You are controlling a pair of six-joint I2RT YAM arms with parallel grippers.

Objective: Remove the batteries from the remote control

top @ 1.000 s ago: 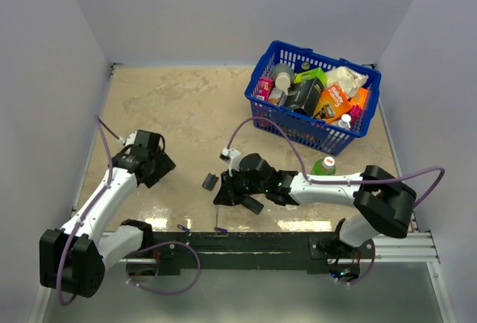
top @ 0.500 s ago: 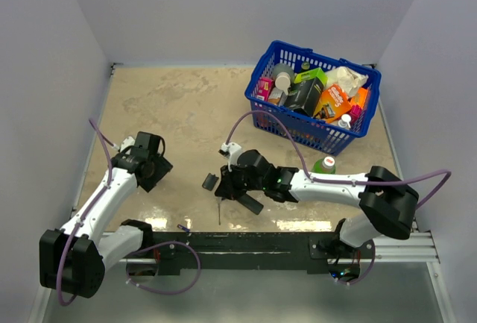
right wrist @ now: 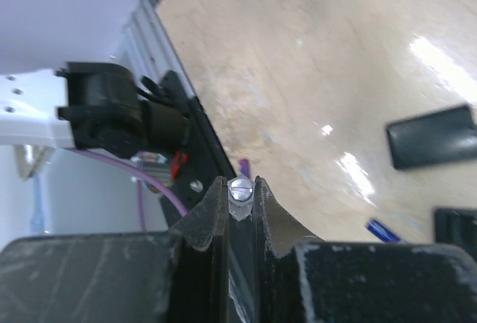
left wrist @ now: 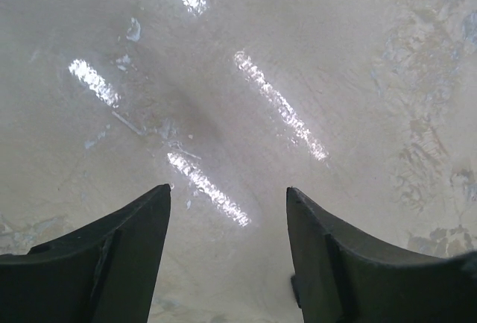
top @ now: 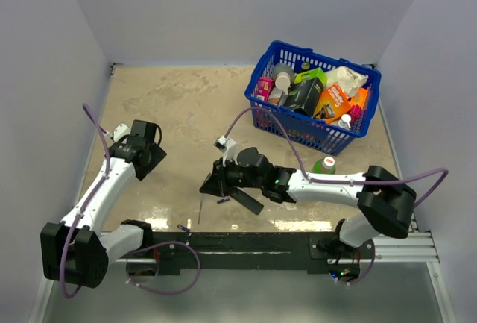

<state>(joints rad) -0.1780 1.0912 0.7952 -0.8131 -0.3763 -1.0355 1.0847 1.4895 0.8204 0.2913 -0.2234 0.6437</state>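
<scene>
The remote control (top: 247, 201) is a black bar lying on the table just below my right arm. One battery (top: 222, 201) (right wrist: 384, 230) lies loose to its left. Another battery (top: 183, 227) (right wrist: 244, 166) rests by the front rail. My right gripper (top: 212, 185) (right wrist: 240, 186) is shut on a thin grey stick (right wrist: 240, 189), whose round end shows between the fingertips, and it points toward the front rail. Far to the left, my left gripper (top: 145, 155) (left wrist: 227, 189) is open over bare tabletop with nothing between its fingers.
A short black cover piece (right wrist: 432, 136) lies on the table beside my right gripper. A blue basket (top: 371, 77) full of packages stands at the back right, with a green bottle (top: 324, 165) in front of it. The black front rail (top: 246, 247) runs along the near edge.
My right gripper has shifted left and slightly away from the rail, still holding the stick. My left gripper has drawn back toward the far left.
</scene>
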